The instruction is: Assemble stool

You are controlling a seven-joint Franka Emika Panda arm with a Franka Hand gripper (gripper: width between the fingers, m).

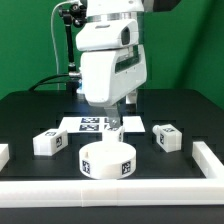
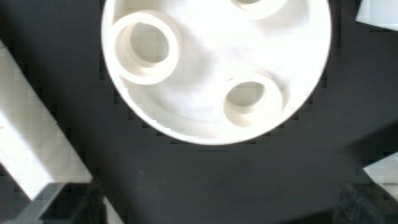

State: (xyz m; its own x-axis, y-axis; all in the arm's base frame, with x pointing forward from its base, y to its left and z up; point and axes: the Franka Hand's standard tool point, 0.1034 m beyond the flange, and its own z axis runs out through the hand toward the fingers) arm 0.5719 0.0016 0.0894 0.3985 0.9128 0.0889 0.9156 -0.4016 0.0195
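The round white stool seat [image 1: 107,158] lies on the black table near the front, with tags on its side wall. In the wrist view the seat [image 2: 214,70] shows its face with round sockets. My gripper [image 1: 113,125] hangs just behind and above the seat, over the marker board [image 1: 92,124]. In the wrist view the gripper [image 2: 217,205] is open and empty, with dark fingertips [image 2: 64,203] far apart and only black table between them. One white leg block [image 1: 50,142] lies at the exterior view's left of the seat, another [image 1: 166,138] at its right.
A low white rail [image 1: 110,187] runs along the table's front and up the exterior view's right side [image 1: 207,155]. A piece of it shows at the left edge [image 1: 3,153] and in the wrist view [image 2: 25,130].
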